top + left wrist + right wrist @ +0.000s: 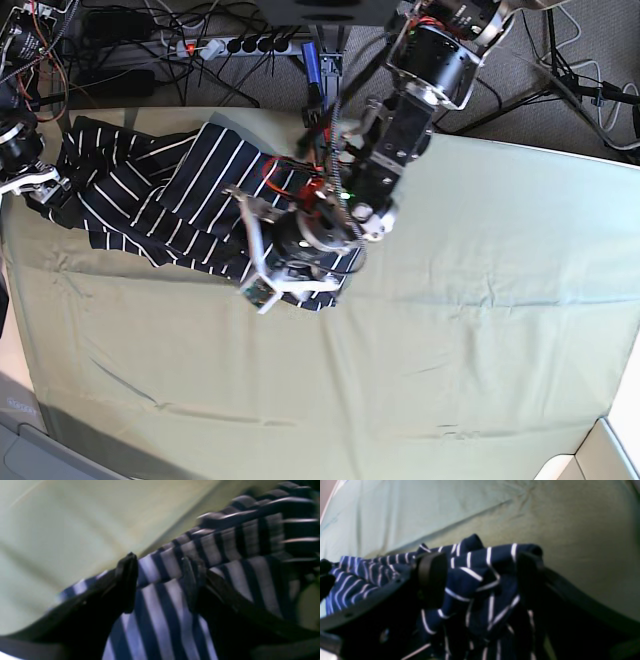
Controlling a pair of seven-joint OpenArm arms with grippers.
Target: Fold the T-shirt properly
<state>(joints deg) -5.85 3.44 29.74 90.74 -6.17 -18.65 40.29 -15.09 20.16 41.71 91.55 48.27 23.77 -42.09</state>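
Note:
The dark navy T-shirt (170, 200) with thin white stripes lies crumpled across the back left of the pale green cloth (480, 330). My left gripper (290, 270) is above the shirt's right end. In the left wrist view its jaws stand open (160, 580), and the striped T-shirt (160, 620) and a folded edge run between the fingers. My right gripper (40, 185) is at the shirt's far left edge. In the right wrist view it stands wide open (481, 573), with a bunch of the T-shirt (475, 580) rising between the fingers.
A power strip (240, 45) and tangled cables lie behind the table's back edge. Tripod legs (580, 80) stand at the back right. The green cloth stretches wrinkled over the front and right of the table.

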